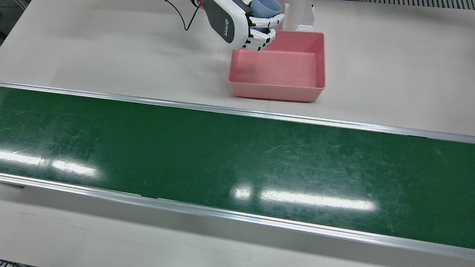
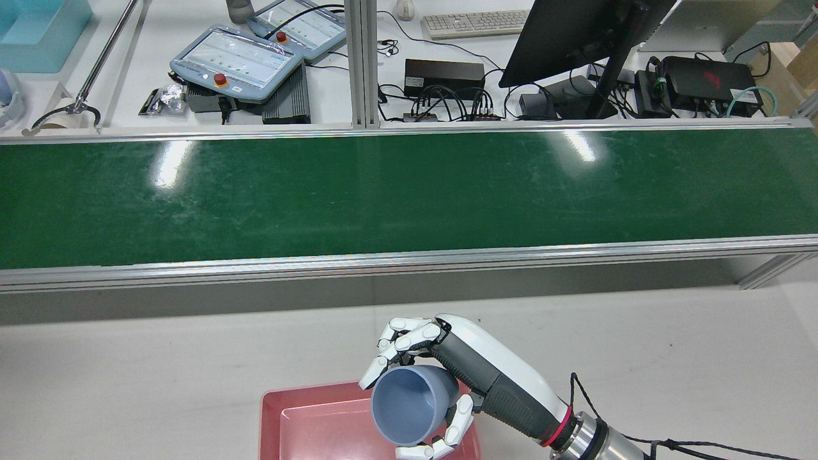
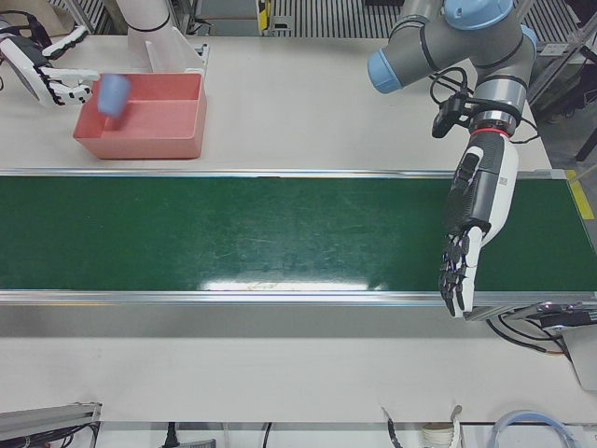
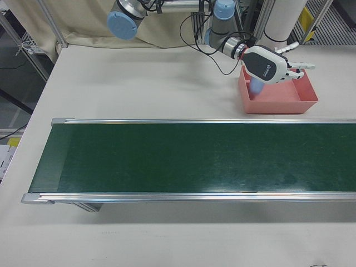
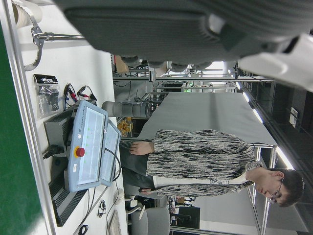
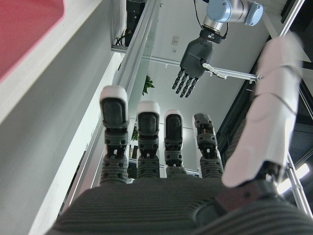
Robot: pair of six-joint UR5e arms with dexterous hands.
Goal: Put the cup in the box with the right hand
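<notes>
The blue-grey cup (image 2: 409, 406) lies loosely between the spread fingers of my right hand (image 2: 473, 370), mouth towards the rear camera, over the pink box (image 2: 300, 415). In the front view the cup (image 1: 265, 8) is above the box's (image 1: 319, 63) far left corner, beside the hand (image 1: 237, 22). In the left-front view the cup (image 3: 114, 93) is a blur over the box (image 3: 177, 121), apart from the open hand (image 3: 47, 75). The right hand view shows straight fingers (image 6: 146, 127) and no cup. My left hand (image 3: 464, 252) hangs open over the belt.
The green conveyor belt (image 1: 222, 155) runs across the table in front of the box. A white pedestal (image 1: 298, 15) stands just behind the box. Teach pendants (image 2: 236, 64) and a monitor (image 2: 575, 32) lie beyond the belt.
</notes>
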